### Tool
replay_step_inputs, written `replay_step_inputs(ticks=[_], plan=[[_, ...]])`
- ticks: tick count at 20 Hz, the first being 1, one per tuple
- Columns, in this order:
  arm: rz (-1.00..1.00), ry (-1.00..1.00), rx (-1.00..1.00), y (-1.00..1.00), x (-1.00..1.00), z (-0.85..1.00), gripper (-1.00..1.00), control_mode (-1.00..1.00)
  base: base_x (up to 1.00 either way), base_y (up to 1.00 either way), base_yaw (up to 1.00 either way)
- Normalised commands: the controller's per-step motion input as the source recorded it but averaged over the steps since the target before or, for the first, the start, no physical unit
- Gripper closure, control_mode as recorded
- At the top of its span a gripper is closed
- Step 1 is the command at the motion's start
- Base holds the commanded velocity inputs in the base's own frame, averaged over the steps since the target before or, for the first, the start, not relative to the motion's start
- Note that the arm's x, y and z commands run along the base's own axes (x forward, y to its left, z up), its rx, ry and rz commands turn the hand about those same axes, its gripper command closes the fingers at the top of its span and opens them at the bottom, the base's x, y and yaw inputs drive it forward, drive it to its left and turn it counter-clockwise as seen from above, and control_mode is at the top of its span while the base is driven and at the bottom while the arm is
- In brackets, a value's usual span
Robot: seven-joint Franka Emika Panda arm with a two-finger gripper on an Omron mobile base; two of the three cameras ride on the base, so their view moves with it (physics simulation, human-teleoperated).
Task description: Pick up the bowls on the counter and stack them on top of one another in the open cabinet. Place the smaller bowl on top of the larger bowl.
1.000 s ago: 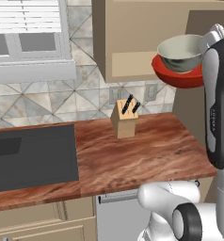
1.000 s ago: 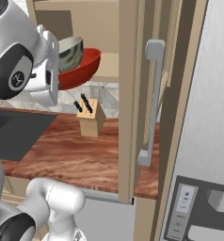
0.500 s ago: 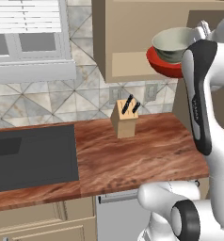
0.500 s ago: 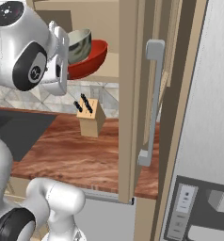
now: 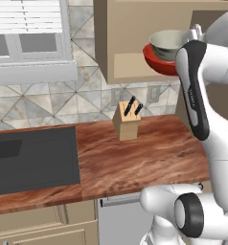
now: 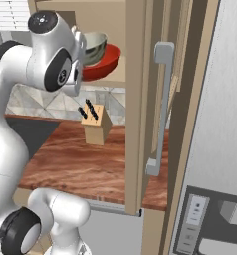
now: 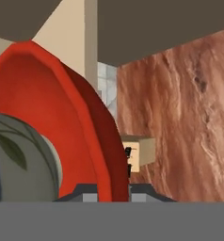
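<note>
The wide red bowl hangs at the front edge of the open tan cabinet, just above its shelf. The small grey-green bowl sits inside it. In the right base view the red bowl and the pale bowl show right next to my hand. In the hand view the red bowl's rim runs down between the fingers of my gripper, which is shut on it. The pale bowl fills the lower left. The wood-grain counter lies below.
A knife block stands on the counter under the cabinet. The dark sink is at the left. The brown cabinet door with its grey handle stands open at the right, beside a grey appliance.
My arm has carried both stacked bowls up and leftward in the left base view, in toward the cabinet opening. The small bowl has stayed seated in the red one.
</note>
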Motion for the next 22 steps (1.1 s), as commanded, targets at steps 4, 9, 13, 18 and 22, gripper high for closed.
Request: replay_step_inputs(ticks=[4, 9, 13, 18, 22], plan=[[0.0, 0.11, 0.14, -0.07, 0.81, -0.28, 1.0, -1.0, 0.0, 0.0, 0.0], [-0.01, 0.05, 0.08, -0.01, 0.67, -0.29, 1.0, -1.0, 0.0, 0.0, 0.0], [-0.02, 0.0, 0.0, 0.0, 0.56, -0.19, 1.0, -1.0, 0.0, 0.0, 0.0], [-0.02, 0.0, 0.0, 0.0, 0.63, -0.17, 1.0, -1.0, 0.0, 0.0, 0.0], [-0.01, 0.0, 0.0, 0.0, 0.53, -0.18, 1.0, -1.0, 0.0, 0.0, 0.0]])
